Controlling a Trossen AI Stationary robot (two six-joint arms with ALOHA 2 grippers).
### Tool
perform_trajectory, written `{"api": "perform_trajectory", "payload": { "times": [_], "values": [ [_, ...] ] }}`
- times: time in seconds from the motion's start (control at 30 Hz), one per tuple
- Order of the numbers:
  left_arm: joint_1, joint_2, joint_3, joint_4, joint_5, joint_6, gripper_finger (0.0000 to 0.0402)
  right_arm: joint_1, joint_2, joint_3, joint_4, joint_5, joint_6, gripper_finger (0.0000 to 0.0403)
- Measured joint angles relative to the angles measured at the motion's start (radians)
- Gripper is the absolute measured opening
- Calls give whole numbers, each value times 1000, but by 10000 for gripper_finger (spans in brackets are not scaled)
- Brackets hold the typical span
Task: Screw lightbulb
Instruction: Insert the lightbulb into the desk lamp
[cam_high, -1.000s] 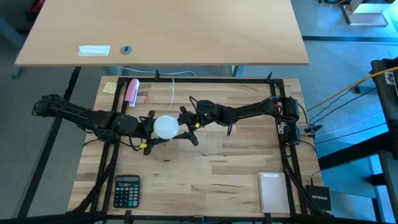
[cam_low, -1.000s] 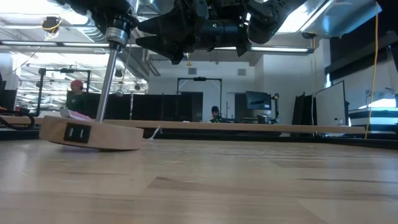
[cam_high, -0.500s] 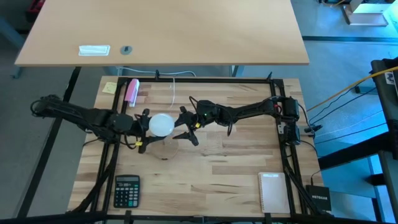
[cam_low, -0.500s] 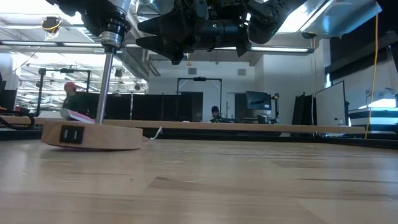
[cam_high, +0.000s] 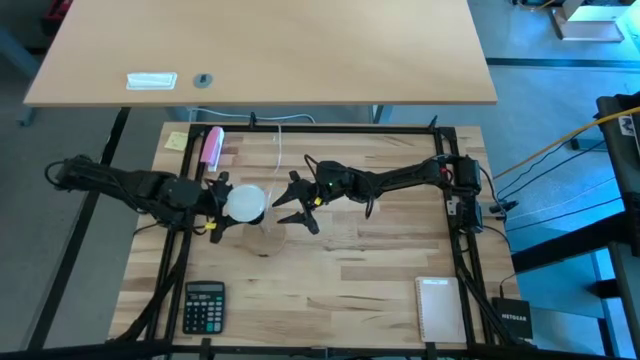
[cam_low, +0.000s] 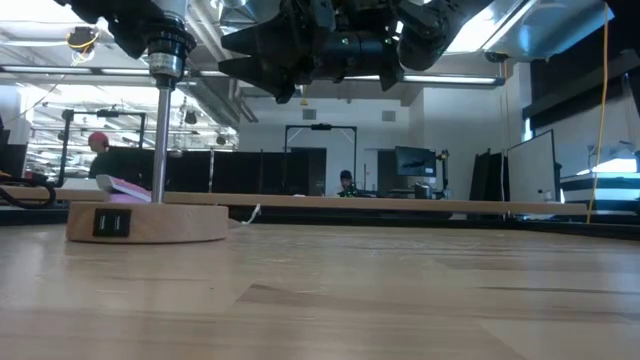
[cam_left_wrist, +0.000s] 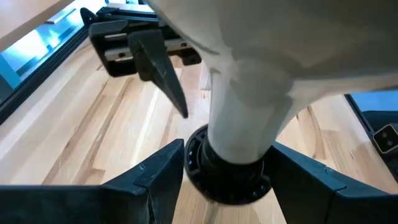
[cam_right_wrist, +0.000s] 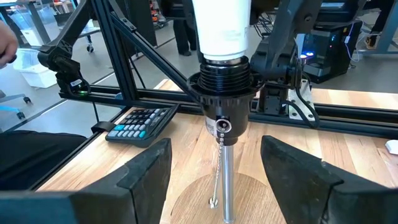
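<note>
I hold the lightbulb left of the frame's middle in my left claw. My right claw waits wide. I should turn slowly, keeping it straight in the socket.

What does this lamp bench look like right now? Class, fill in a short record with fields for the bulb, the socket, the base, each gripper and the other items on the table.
bulb: lightbulb sits in the black socket
socket: on a metal pole, pull chain hanging below
base: round wooden disc, flat on the table
left gripper: around the bulb's globe
right gripper: open, beside the lamp, holding nothing
other items: calculator, notepad, pink object
</note>
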Motion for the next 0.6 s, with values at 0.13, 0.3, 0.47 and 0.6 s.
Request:
{"api": "perform_trajectory", "payload": {
  "times": [0.13,0.3,0.47,0.6],
  "values": [
    [0,-23,0,-37,0,-12,212,0,0,0,0,0,0,248],
    [0,-29,0,-79,1,-67,212,0,0,0,1,0,0,248],
    [0,-30,2,-106,31,-117,212,0,0,0,1,0,0,248],
    [0,-59,6,-137,74,-164,212,0,0,0,1,0,0,248]
  ]
}}
